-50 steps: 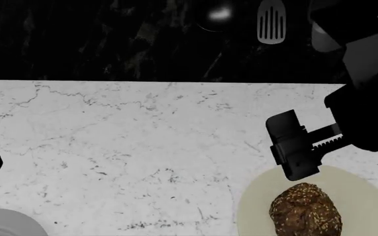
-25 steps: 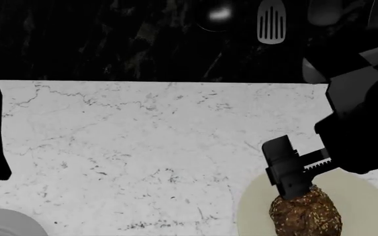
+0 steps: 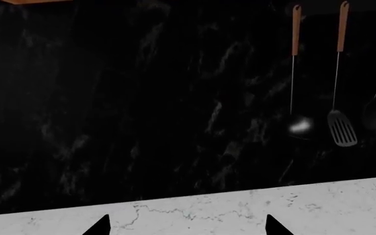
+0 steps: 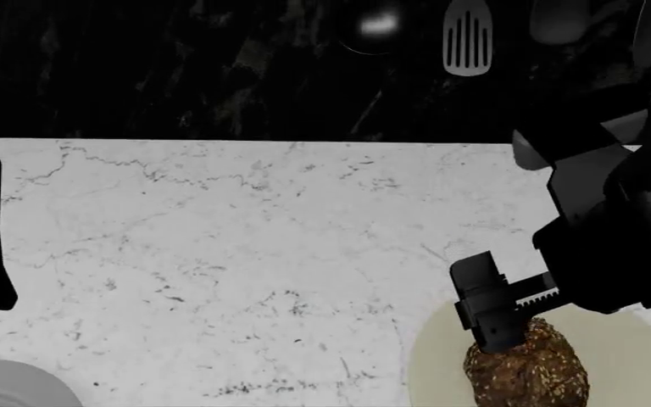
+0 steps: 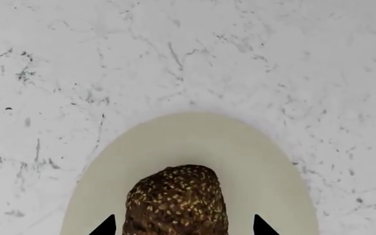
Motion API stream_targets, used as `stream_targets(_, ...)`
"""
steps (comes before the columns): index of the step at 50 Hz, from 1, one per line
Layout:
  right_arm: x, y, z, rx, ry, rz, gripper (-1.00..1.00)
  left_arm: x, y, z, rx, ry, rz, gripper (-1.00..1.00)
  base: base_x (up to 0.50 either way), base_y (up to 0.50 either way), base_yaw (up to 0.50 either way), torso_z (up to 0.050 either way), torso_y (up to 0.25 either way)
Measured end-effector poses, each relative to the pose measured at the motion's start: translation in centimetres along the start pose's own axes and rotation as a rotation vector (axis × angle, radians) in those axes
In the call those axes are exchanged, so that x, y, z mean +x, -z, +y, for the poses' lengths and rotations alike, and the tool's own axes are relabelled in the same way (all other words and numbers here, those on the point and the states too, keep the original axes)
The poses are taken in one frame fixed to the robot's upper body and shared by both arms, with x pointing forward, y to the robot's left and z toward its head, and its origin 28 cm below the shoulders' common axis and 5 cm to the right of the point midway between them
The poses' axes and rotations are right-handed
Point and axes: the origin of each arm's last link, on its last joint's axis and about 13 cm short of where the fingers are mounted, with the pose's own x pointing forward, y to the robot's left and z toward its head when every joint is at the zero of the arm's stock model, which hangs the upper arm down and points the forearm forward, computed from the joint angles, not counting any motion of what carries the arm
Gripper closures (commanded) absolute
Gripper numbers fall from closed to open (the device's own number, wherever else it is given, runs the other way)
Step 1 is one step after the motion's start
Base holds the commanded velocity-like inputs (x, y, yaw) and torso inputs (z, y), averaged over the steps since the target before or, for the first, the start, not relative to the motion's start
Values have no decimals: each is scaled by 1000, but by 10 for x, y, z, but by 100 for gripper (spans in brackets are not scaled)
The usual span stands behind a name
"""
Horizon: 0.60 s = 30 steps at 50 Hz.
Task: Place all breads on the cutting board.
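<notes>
Right gripper point(image 4: 504, 339) hangs over the near-right part of the counter, fingers spread apart, nothing between them yet. In the right wrist view both fingertips point(image 5: 104, 226) show as dark points either side of the seeded roll point(image 5: 176, 201), w/ gaps to the crust on each side. Can't tell if they touch lower down.

Seeded roll: dark brown, lumpy, pale seeds all over. Sits on cream plate point(image 4: 631, 356), roughly mid-plate. From the head view the gripper covers the roll's far end.

Left gripper point(image 3: 186, 230): only two finger tips visible at the frame edge in the left wrist view, set wide apart, empty, pointing at the black backsplash point(image 3: 142, 107). Left arm is a dark shape at the counter's left edge in the head view.

White marble counter point(image 4: 224, 246). Grey plate point(image 4: 9, 386) at near-left corner, partly out of frame. Ladle point(image 3: 300, 125) + slotted spatula point(image 3: 342, 128) hang on the backsplash, wooden handles.

Striped roll, cutting board: not in view.
</notes>
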Motion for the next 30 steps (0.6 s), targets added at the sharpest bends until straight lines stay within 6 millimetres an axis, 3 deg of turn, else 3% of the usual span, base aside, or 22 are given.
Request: stream_targets(30,32,13,-1,3,-33,46,-100,1,0,0,-11,-2,-1,-100,0,0,0,0,0)
